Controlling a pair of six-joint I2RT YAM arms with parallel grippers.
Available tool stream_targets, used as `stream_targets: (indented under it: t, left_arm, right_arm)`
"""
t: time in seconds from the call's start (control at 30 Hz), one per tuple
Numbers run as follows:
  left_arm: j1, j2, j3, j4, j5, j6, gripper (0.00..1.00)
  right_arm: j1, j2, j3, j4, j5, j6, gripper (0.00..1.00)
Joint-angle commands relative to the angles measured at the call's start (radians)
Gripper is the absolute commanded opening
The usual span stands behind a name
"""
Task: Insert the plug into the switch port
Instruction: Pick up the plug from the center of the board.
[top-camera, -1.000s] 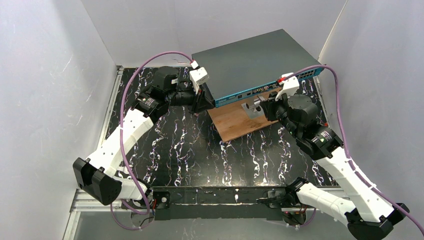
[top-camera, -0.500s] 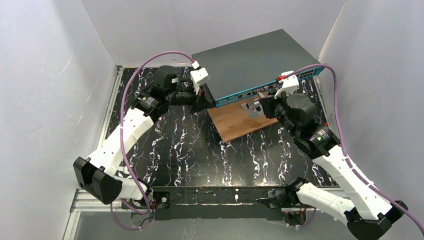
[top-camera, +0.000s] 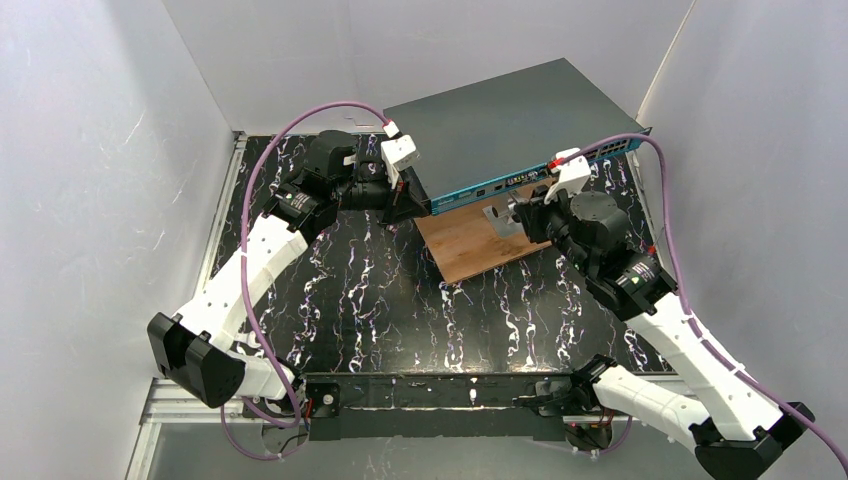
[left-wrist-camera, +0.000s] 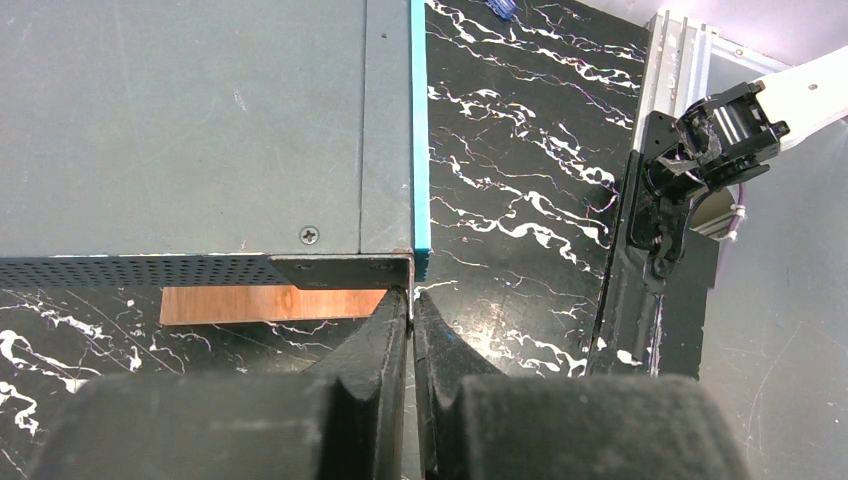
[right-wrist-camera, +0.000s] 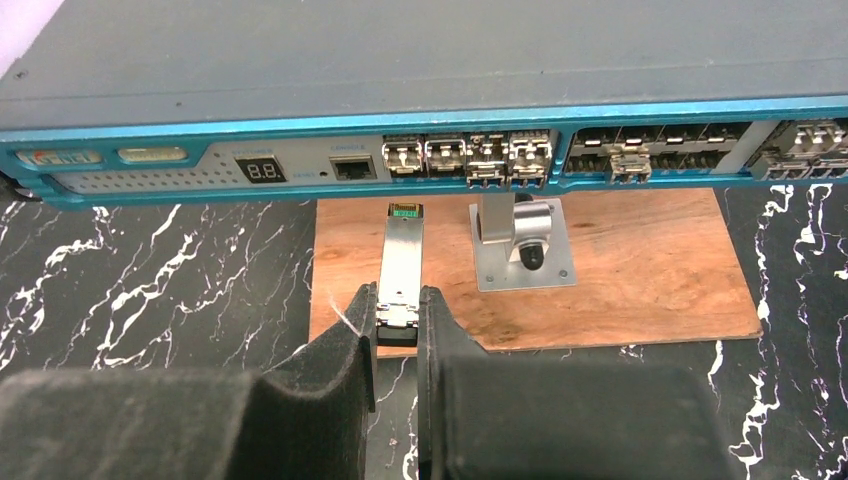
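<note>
The switch (top-camera: 500, 115) is a flat dark grey box with a teal front strip (right-wrist-camera: 300, 125) and rows of small sockets (right-wrist-camera: 465, 155). It lies at the back of the table, partly on a wooden board. My right gripper (right-wrist-camera: 397, 302) is shut on the rear end of the plug (right-wrist-camera: 402, 255), a slim silver module. The plug points at the front strip, its tip just short of and below the leftmost sockets. My left gripper (left-wrist-camera: 411, 296) is shut on the thin metal bracket at the switch's (left-wrist-camera: 190, 110) front left corner. In the top view it (top-camera: 408, 205) sits at that corner.
A brown wooden board (right-wrist-camera: 640, 270) lies under the switch front and carries a small metal post on a plate (right-wrist-camera: 522, 245). The table is black marble (top-camera: 380, 300). White walls close in on both sides. Purple cables (top-camera: 290, 135) loop from both wrists.
The left jaws have closed onto the switch's corner bracket. The right arm has shifted slightly left with the plug still in its grip.
</note>
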Motion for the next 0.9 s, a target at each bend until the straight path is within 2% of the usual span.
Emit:
stream_targets:
  t: [0.0, 0.33, 0.87]
  left_arm:
    - [-0.006, 0.004, 0.024, -0.024, 0.055, -0.028, 0.0]
    - [-0.006, 0.007, 0.029, -0.023, 0.073, -0.032, 0.0]
    - [-0.006, 0.003, 0.031, -0.027, 0.092, -0.026, 0.0]
  right_arm:
    - [-0.003, -0.016, -0.003, 0.035, -0.013, -0.032, 0.01]
    - [-0.003, -0.033, -0.042, 0.107, 0.101, -0.044, 0.01]
    - [-0.003, -0.02, -0.048, 0.168, 0.093, -0.046, 0.01]
